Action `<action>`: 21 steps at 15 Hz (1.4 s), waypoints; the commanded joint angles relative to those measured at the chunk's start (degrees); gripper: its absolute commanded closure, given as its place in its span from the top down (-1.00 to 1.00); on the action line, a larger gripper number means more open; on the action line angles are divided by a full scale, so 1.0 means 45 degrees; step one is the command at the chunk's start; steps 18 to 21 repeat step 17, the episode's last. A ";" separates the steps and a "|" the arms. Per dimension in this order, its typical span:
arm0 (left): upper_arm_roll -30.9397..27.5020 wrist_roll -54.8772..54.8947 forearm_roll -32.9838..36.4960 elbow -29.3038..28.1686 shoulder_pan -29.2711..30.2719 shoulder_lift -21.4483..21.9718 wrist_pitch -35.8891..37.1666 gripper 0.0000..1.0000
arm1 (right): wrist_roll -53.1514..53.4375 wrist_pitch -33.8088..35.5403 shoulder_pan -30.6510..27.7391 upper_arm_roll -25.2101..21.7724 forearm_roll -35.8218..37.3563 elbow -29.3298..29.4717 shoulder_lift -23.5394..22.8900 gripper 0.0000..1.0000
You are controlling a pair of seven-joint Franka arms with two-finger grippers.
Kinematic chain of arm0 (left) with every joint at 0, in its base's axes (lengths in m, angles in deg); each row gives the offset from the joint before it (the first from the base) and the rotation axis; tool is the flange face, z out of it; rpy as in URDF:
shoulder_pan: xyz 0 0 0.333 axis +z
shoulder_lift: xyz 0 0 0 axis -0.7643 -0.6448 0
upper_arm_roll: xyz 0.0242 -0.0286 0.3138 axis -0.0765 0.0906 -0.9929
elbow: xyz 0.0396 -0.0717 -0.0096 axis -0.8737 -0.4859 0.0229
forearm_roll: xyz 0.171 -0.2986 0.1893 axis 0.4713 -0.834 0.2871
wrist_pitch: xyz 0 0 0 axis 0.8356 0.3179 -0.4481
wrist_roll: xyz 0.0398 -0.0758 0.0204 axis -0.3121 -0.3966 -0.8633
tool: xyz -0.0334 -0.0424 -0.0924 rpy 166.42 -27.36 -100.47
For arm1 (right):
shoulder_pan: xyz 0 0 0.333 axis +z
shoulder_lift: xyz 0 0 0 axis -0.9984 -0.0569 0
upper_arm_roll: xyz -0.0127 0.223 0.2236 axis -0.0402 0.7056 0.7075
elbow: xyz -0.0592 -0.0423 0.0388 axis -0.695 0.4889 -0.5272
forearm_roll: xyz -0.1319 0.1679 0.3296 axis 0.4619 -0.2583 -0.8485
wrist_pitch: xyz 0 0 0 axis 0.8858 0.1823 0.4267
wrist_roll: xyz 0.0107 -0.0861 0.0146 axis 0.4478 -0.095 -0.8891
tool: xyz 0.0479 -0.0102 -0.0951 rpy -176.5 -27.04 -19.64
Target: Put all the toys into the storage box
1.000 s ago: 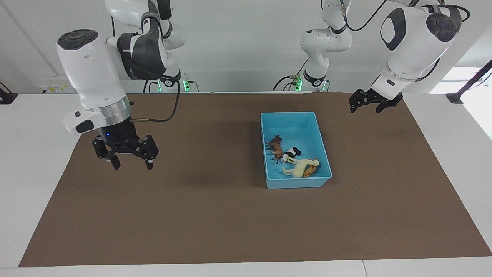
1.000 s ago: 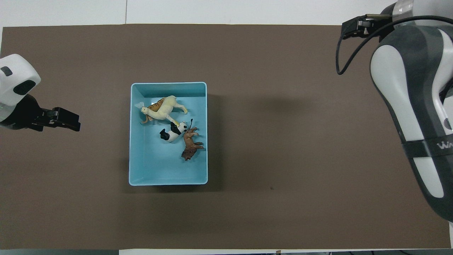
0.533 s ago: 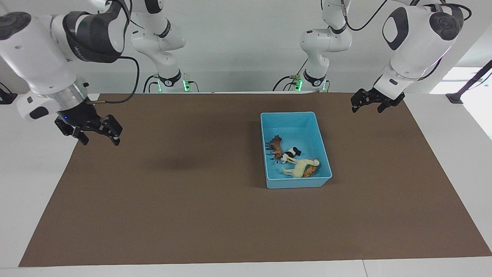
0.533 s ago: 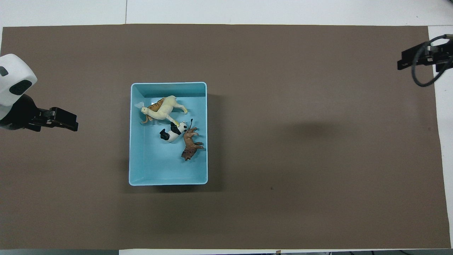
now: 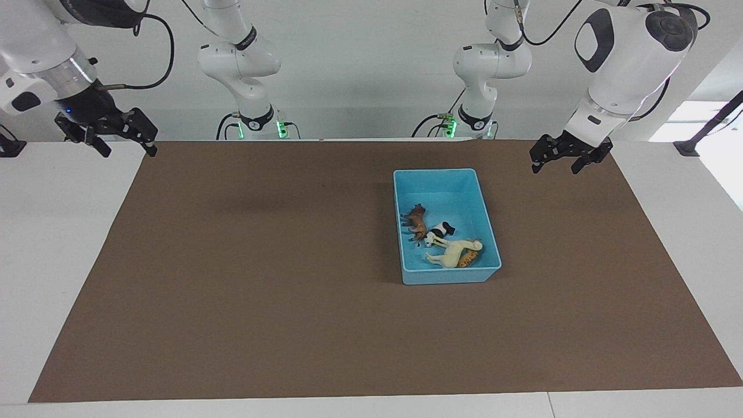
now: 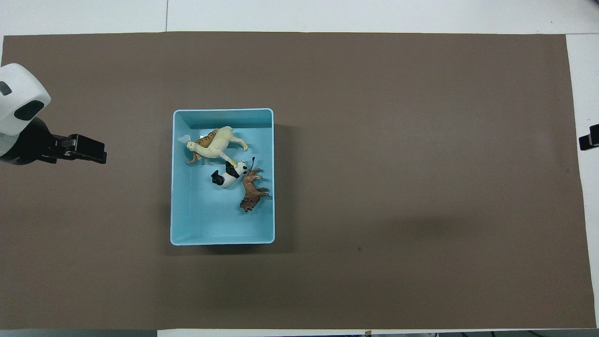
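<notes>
The light-blue storage box (image 5: pixel 434 172) stands on the brown mat toward the left arm's end; it also shows in the overhead view (image 6: pixel 222 110). All four toys lie inside it: the orange tiger (image 5: pixel 469 259) (image 6: pixel 206 138) partly under the cream long-necked animal (image 5: pixel 455 251) (image 6: pixel 217 144), the panda (image 5: pixel 439 231) (image 6: pixel 228 176), and the brown horned animal (image 5: pixel 415 220) (image 6: pixel 252 189). My left gripper (image 5: pixel 555 164) (image 6: pixel 93 155) is open and empty, raised beside the box. My right gripper (image 5: pixel 129 150) is open and empty, high by the middle of the mat's side edge; only its tip (image 6: pixel 588 142) shows from overhead.
The brown mat (image 5: pixel 261 261) covers most of the white table (image 5: pixel 58 244). Nothing else lies on the mat. The arm bases stand at the table's robot end.
My right arm has pulled back and up, from over the mat to the middle of its side edge. My left gripper has barely shifted. The toys and the box have not moved.
</notes>
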 commanded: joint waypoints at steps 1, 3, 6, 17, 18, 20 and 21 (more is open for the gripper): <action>-0.0089 0.0128 -0.0157 -0.0397 -0.0048 0.0344 -0.0397 1.00 | -0.0062 -0.0358 -0.0392 0.0552 0.0662 -0.1296 0.0636 1.00; -0.0108 0.0108 -0.0157 -0.0397 0.0049 0.0344 -0.0417 1.00 | -0.0043 -0.1527 -0.0528 0.0611 0.0663 -0.2118 0.0910 1.00; -0.0108 0.0108 -0.0157 -0.0397 0.0108 0.0364 -0.0397 1.00 | -0.0004 -0.1670 -0.0685 0.0650 0.0624 -0.2083 0.0794 1.00; -0.0108 0.0108 -0.0157 -0.0397 0.0089 0.0364 -0.0397 1.00 | -0.0043 -0.0107 -0.0940 0.0670 0.0468 -0.1144 0.0481 1.00; -0.0108 0.0108 -0.0157 -0.0397 0.0089 0.0364 -0.0397 1.00 | -0.0043 -0.0107 -0.0940 0.0670 0.0468 -0.1144 0.0481 1.00; -0.0108 0.0108 -0.0157 -0.0397 0.0089 0.0364 -0.0397 1.00 | -0.0043 -0.0107 -0.0940 0.0670 0.0468 -0.1144 0.0481 1.00; -0.0108 0.0108 -0.0157 -0.0397 0.0089 0.0364 -0.0397 1.00 | -0.0043 -0.0107 -0.0940 0.0670 0.0468 -0.1144 0.0481 1.00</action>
